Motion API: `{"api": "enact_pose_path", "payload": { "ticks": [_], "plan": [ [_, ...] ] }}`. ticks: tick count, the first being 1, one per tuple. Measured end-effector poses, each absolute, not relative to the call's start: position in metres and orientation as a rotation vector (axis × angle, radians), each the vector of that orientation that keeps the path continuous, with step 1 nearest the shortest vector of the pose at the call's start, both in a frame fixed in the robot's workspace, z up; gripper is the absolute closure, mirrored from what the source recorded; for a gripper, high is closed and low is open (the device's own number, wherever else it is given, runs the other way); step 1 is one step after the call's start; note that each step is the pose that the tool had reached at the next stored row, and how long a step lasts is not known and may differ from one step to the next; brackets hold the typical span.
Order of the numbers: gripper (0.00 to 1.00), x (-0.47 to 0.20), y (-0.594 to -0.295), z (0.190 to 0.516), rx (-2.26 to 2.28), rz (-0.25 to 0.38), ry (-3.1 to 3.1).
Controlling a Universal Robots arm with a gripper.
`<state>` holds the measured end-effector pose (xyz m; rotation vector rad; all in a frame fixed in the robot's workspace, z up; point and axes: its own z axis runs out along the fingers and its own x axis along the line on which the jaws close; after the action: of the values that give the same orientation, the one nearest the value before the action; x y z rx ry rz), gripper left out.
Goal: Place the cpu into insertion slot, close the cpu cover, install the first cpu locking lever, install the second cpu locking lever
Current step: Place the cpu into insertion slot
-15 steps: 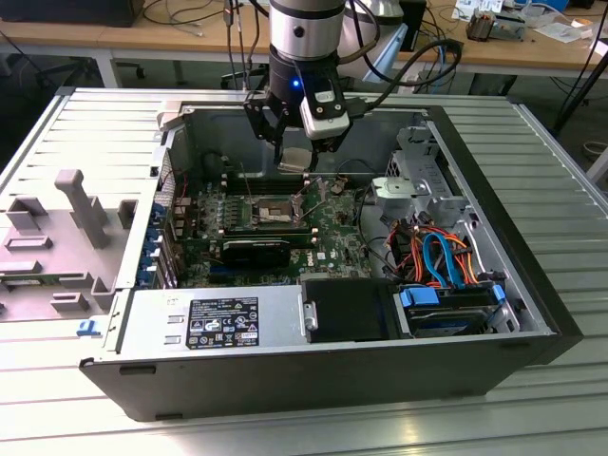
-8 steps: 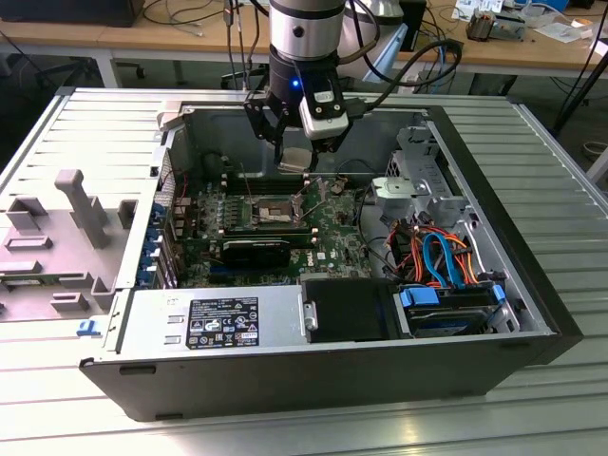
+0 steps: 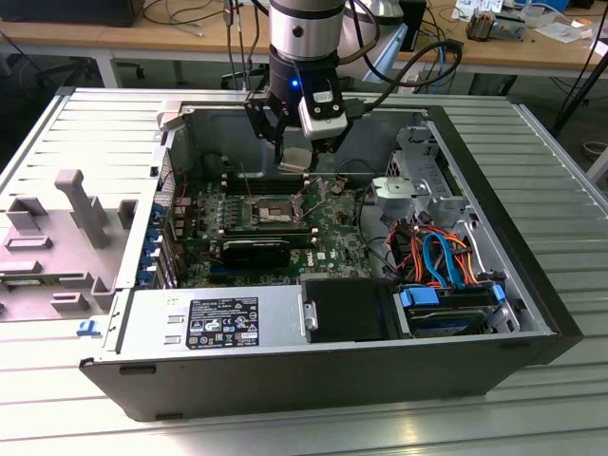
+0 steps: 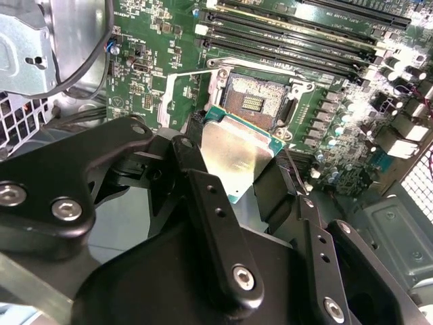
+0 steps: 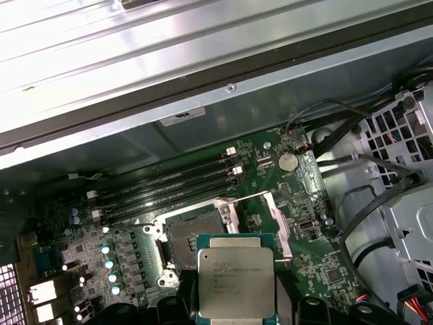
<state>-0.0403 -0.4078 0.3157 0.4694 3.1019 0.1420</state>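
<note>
Pincer [image 4: 233, 159] clamped on cpu [image 5: 236, 281]: flat square, silver-grey top, green edge, near insertion slot [image 4: 254, 101].

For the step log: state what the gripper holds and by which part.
The gripper holds the cpu by two opposite edges, clear of the insertion slot.

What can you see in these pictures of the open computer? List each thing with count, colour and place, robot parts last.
computer case: one, black and grey, open on the table
table: one, silver metal, under the case
circuit board: one, green, inside the case
socket: one, dark with silver rim, on the board, empty
chip: one, silver top, in the gripper, near the socket
memory slots: several, black, beside the socket
power supply: one, grey, inside the case, exterior view's left
cables: a bundle, orange, blue, red, exterior view's right
arm: one, silver and black, over the case
gripper: one, black, shut on the chip
</note>
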Motion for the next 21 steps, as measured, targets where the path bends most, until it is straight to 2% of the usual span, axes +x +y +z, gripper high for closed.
{"api": "enact_pose_path", "payload": {
  "ticks": [21],
  "plan": [
    [0.45, -0.0403, -0.4078, 0.3155, 0.539, 0.142, 3.089]
  ]
}}
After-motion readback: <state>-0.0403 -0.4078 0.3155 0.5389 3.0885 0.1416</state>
